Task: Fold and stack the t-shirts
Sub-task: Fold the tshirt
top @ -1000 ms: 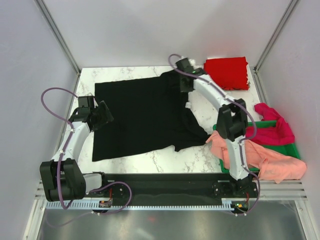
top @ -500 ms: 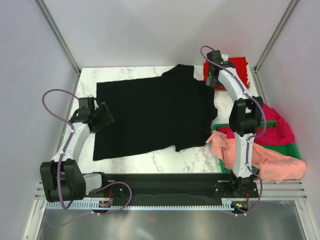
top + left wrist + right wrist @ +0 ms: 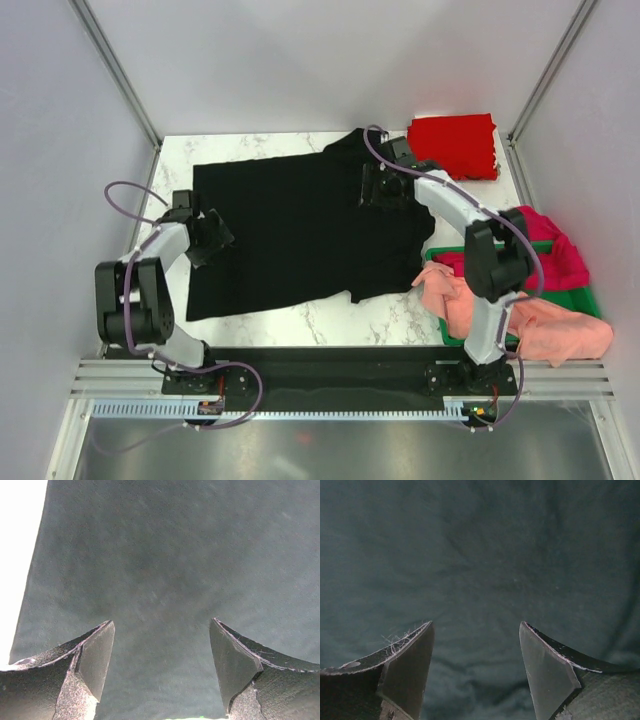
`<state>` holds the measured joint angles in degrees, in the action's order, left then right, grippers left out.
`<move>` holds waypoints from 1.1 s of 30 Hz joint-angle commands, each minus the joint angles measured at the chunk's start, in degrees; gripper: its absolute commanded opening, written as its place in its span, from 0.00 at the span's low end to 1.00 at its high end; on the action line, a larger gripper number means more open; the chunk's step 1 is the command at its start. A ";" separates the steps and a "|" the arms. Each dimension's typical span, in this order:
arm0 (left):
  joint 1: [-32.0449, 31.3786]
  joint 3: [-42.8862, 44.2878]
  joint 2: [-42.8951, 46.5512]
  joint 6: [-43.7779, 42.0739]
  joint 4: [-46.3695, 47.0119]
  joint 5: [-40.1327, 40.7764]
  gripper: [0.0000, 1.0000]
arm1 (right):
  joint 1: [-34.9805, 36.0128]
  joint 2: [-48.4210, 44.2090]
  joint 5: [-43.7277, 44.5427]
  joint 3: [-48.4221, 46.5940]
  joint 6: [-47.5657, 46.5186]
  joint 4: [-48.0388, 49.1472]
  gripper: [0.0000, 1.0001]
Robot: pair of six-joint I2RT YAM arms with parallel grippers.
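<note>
The right gripper [image 3: 370, 188] has opened and swung back over the black shirt [image 3: 290, 230], now spread flat; the left gripper [image 3: 218, 240] has edged onto its left edge.

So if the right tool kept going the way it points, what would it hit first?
Most likely the black t-shirt: the open right tool faces only that cloth, though how near is unclear.

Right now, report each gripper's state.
Left gripper: open, holding nothing, over the black t-shirt.
Right gripper: open, holding nothing, over the same t-shirt.
</note>
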<state>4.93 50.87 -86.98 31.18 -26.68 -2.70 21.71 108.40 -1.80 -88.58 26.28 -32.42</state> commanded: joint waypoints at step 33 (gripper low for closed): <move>12.46 13.42 0.11 2.65 -5.58 0.96 0.89 | 3.94 14.26 -4.18 -29.60 -5.37 0.78 0.80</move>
<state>15.20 69.58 -98.76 33.08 -32.88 0.38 23.66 138.65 -7.99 -123.63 22.46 -34.28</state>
